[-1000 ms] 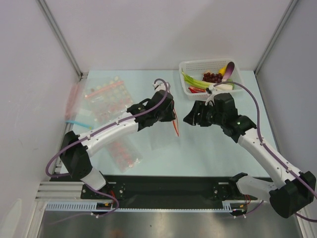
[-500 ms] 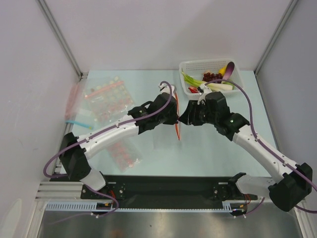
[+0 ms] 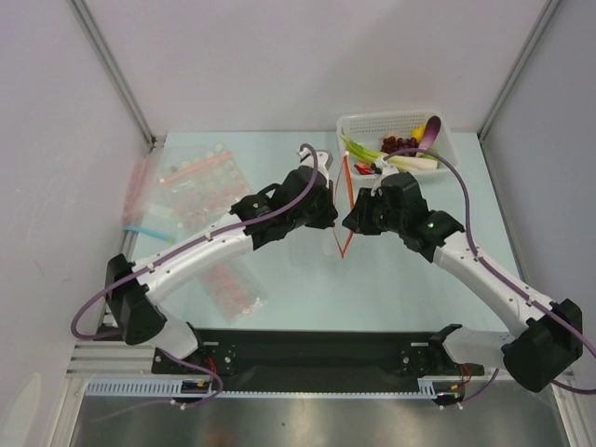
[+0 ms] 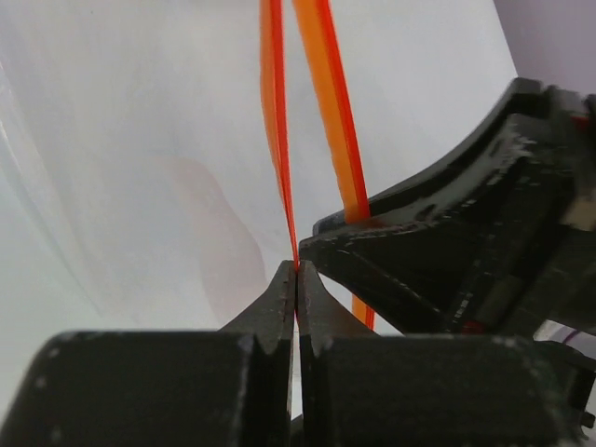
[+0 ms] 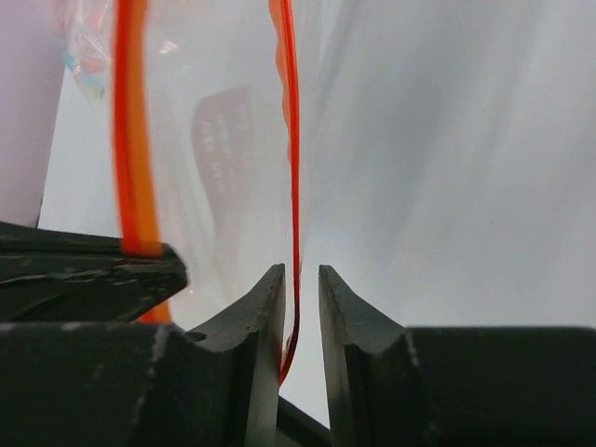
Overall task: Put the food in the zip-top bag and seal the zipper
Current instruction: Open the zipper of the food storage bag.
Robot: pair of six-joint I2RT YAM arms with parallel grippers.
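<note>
Behind zipper (image 5: 291, 140), illegible label patch (image 5: 223, 154)

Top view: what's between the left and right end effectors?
The red-orange zipper, lips parted, between left end effector and right end effector; seen in the top view.

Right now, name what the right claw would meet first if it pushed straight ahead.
The zipper, standing inside the parted right claw; past it, likely the clear film of the zip-top bag.
</note>
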